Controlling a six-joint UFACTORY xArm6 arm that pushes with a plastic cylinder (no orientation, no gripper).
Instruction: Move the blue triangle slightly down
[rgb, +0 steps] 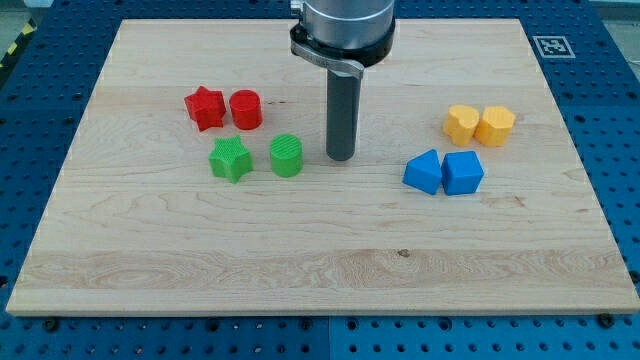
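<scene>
The blue triangle (424, 172) lies at the view's right on the wooden board (320, 260), touching a blue cube-like block (463, 172) on its right side. My tip (341, 157) rests on the board at the middle, well to the left of the blue triangle and slightly above its level. The tip touches no block. A green cylinder (286, 155) sits just left of the tip.
A green star (230, 158) lies left of the green cylinder. A red star (205, 107) and a red cylinder (246, 109) sit above them. Two yellow blocks (461, 124) (495, 125) lie just above the blue pair.
</scene>
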